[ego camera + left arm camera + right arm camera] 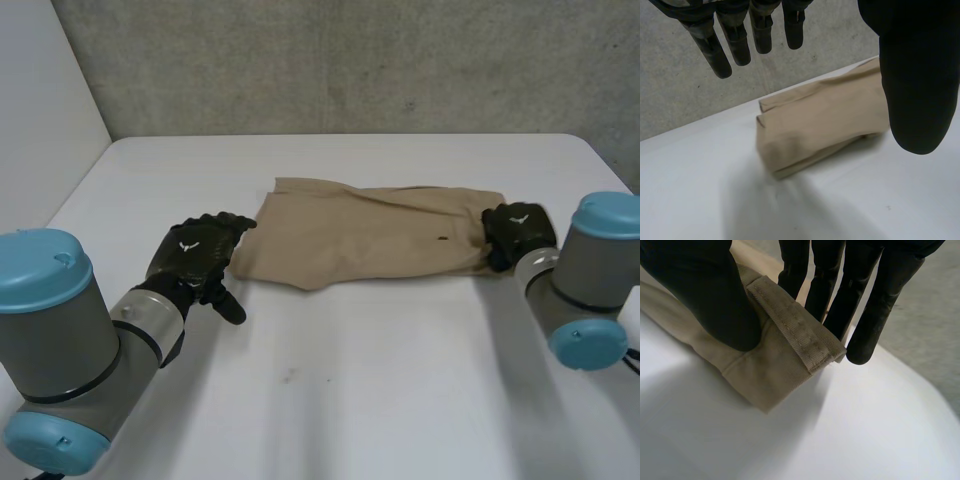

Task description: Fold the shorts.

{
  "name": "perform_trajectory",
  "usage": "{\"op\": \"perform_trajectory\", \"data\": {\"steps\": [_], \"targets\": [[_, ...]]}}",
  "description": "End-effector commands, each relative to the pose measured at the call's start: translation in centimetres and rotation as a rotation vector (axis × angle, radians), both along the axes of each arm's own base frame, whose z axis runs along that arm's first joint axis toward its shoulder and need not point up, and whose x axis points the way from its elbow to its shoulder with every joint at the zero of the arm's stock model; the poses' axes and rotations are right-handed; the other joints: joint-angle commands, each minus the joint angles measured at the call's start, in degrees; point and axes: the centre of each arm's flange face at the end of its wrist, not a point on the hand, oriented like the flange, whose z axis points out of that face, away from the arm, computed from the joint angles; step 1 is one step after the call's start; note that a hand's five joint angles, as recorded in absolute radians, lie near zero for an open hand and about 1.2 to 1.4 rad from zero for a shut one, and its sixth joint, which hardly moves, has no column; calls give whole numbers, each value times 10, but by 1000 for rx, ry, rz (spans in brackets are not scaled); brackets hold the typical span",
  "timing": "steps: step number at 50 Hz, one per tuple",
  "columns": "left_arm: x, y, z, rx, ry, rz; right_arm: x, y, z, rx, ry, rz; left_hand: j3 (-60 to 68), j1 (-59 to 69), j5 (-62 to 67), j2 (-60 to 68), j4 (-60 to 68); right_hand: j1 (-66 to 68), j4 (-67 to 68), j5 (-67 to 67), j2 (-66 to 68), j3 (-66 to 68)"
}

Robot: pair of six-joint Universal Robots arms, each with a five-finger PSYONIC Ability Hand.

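While flat on the white table (pixel 350 380), tan twill shorts (pixel 370 235), stitched hem (pixel 795 325) pinched by right hand (pixel 517 232), left hand (pixel 195 258) slack.

Tally: one pair of shorts (pixel 370 235), one table (pixel 350 400), two arms, two hands.
A single tan pair of shorts lies as one flat bundle on the one white table. Two grey arms with light-blue caps reach in, the left arm (pixel 60 350) and the right arm (pixel 590 270), each ending in one black hand. One of them, the right hand (pixel 715 295), pinches one end of the shorts. The other, the left hand (pixel 195 255), is near the other end with straight fingers.
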Motion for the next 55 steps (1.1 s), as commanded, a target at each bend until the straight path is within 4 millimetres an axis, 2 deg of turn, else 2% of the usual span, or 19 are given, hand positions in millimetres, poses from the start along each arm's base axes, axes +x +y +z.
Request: {"op": "perform_trajectory", "data": {"steps": [1,5,11,15,16,18,23,24,27,28,29,32,34,38,39,42,43,49,55], "targets": [[0,1,2,-3,1,-2,-32,-8,47,-88,102,-76,-25,-16,-28,-17,-18,275,120,173,129,146],[0,2,2,-1,1,-2,-51,-13,59,-93,267,-83,-25,-16,-28,-17,-18,275,120,173,129,146],[0,3,1,1,-1,-2,-44,-21,83,-206,485,-17,-25,-16,-28,-17,-18,275,120,173,129,146],[1,3,0,3,-2,0,9,-4,98,-322,517,151,-25,-16,-28,-17,-18,275,120,173,129,146],[1,3,0,3,-2,0,31,4,100,-362,499,224,-25,-16,-28,-17,-18,275,120,173,129,146],[1,3,0,2,-2,3,52,14,97,-392,487,304,-25,-16,-28,-17,-18,275,120,173,129,146],[1,2,2,-2,0,3,111,57,75,-455,433,548,-25,-16,-28,-17,-18,275,120,173,129,146],[1,2,2,-3,1,1,129,76,64,-463,415,630,-25,-16,-28,-17,-18,275,120,173,129,146],[-1,-1,5,-17,5,-1,143,97,45,-448,395,728,-25,-16,-28,-17,-18,275,120,173,129,146],[-1,-2,7,-21,6,-1,144,103,35,-432,391,764,-25,-16,-28,-17,-18,69,-86,-33,-77,-60],[-2,-4,10,-34,11,-1,144,105,32,-425,386,776,-25,-16,-28,-17,-18,-36,-192,-138,-182,-165],[-7,-14,22,-79,33,-2,143,106,33,-411,370,768,-25,-16,-28,-17,-18,-310,-466,-412,-456,-439],[-10,-20,29,-102,44,-4,142,105,36,-399,344,752,-25,-16,-28,-17,-18,-405,-561,-507,-551,-534],[-25,-38,41,-153,71,-16,127,87,56,-325,187,625,-25,-16,-28,-17,-18,-425,-580,-527,-571,-554],[-29,-43,42,-163,76,-20,115,74,74,-304,88,548,-25,-16,-28,-17,-18,-425,-580,-527,-571,-554],[-50,-59,54,-214,111,-47,97,59,102,-286,-79,456,-25,-16,-28,-17,-18,-425,-580,-527,-571,-554],[-64,-65,57,-231,126,-68,86,48,118,-251,-233,402,-25,-16,-28,-17,-18,-425,-580,-527,-571,-554],[-114,-82,49,-239,176,-148,82,33,111,-124,-364,358,-20,-11,-22,-11,-13,-425,-580,-527,-571,-554],[-150,-89,13,-140,221,-249,78,8,73,71,-322,301,-8,1,-11,1,-1,-425,-580,-527,-571,-554]]}}
